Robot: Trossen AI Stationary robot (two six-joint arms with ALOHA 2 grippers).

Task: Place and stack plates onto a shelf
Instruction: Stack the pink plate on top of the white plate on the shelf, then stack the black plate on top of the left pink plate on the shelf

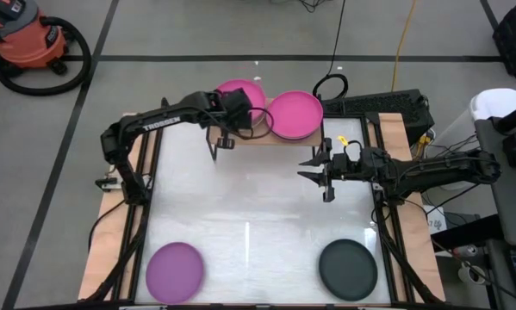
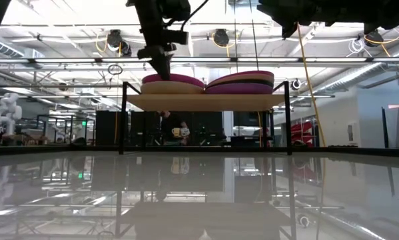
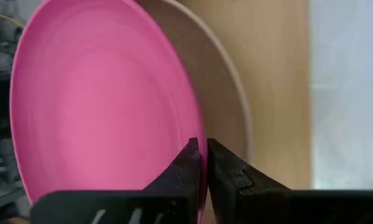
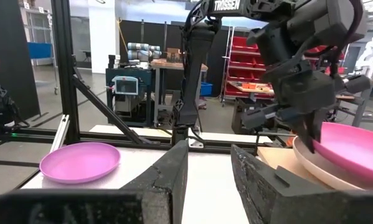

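Note:
The shelf [image 2: 206, 101] stands at the table's far edge with two stacks on it. On the left stack a magenta plate [image 1: 245, 93] lies over a beige plate [image 3: 226, 106]. The right stack [image 2: 242, 83] is topped by another magenta plate [image 1: 294, 114]. My left gripper [image 3: 203, 158] reaches over the left stack and is shut on the top magenta plate. My right gripper [image 1: 320, 172] hovers open over the table's middle right, touching nothing. A purple plate [image 1: 176, 269] and a dark grey plate [image 1: 348, 269] lie flat near the table's near edge. My left gripper pinches the rim of the magenta plate [image 3: 200, 134] between its two fingers, on the side facing the table's near edge. The fingers [image 2: 162, 67] come down from above. The plate [image 4: 354, 149] rests on the beige plate below it.
The shelf's thin black legs [image 2: 124, 120] stand at its corners, with open room under the plank. The white tabletop [image 1: 258, 215] stretches between the shelf and the two near plates. Cables and a dark box [image 1: 387, 105] lie beyond the far right corner.

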